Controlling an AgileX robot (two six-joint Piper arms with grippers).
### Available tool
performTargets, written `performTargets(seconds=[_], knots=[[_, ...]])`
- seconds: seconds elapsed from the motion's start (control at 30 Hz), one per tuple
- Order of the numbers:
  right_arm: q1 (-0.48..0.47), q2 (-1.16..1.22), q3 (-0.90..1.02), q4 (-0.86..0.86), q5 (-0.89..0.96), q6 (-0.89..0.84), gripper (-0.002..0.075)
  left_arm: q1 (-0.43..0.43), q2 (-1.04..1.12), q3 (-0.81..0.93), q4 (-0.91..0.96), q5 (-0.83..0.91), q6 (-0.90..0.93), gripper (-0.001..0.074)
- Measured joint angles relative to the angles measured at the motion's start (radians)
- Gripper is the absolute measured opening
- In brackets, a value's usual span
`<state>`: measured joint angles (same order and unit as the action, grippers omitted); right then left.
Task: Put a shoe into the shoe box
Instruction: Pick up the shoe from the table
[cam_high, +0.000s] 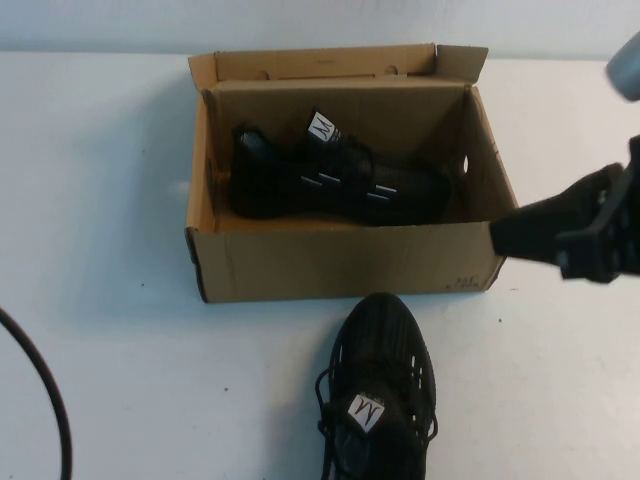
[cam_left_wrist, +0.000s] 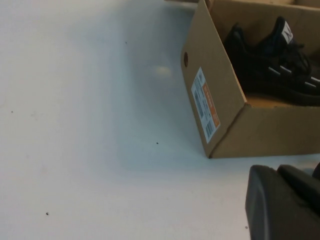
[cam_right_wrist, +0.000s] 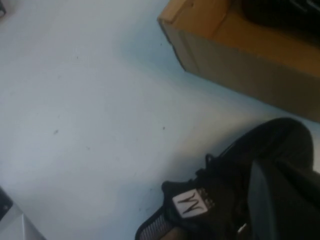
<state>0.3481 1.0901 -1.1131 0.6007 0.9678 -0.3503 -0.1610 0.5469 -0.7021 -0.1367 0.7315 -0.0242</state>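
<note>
Inside shoe box (cam_high: 340, 262), shoe (cam_high: 335, 180), left of right tool (cam_high: 520, 232).

two shoes (cam_high: 385, 385), one shoe box (cam_high: 340, 262)

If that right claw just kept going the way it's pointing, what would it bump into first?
Probably the shoe box: the shut right gripper points at its near right corner. Depth is unclear; it may pass above. The left gripper, shut, sits beside the box.

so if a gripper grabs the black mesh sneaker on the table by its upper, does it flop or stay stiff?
The black mesh sneaker on the white table would probably sag: mesh upper and loose laces look soft. Its sole looks stiffer, so pushed, it likely slides flat, not tipping. The right gripper, shut, hovers by the brown cardboard shoe box; the left gripper is shut too.
</note>
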Motion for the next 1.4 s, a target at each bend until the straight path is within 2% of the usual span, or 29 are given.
performTargets(seconds=[0.17,0.3,0.43,0.6,0.7,0.93,1.1,1.2,1.4], knots=[[0.207,0.002,0.101,-0.133,-0.072,0.187,-0.0016,0.0,0.059,-0.049,-0.01,0.02,0.024,-0.0004],[0.351,0.026,0.172,-0.153,-0.131,0.279,0.0017,0.0,0.075,-0.051,-0.012,0.02,0.024,-0.0004],[0.41,0.085,0.184,-0.156,-0.162,0.344,0.0131,0.0,0.081,-0.051,-0.015,0.022,0.024,-0.0004],[0.418,0.189,0.184,-0.162,-0.168,0.327,0.0341,0.0,0.081,-0.051,-0.017,0.022,0.024,-0.0004],[0.418,0.248,0.186,-0.164,-0.172,0.301,0.0401,0.0,0.081,-0.051,-0.017,0.022,0.024,-0.0004],[0.418,0.3,0.186,0.009,-0.188,0.274,0.0421,0.0,0.081,-0.051,-0.037,0.024,0.024,-0.0004],[0.422,0.34,0.186,0.081,-0.191,0.263,0.0388,0.0,0.081,-0.051,-0.056,0.024,0.024,-0.0004],[0.447,0.362,0.186,0.103,-0.197,0.251,0.038,0.0,0.083,-0.053,-0.058,0.024,0.024,-0.0004],[0.46,0.425,0.186,0.076,-0.259,0.342,0.0376,0.0,0.083,-0.053,-0.059,0.024,0.024,-0.0004]])
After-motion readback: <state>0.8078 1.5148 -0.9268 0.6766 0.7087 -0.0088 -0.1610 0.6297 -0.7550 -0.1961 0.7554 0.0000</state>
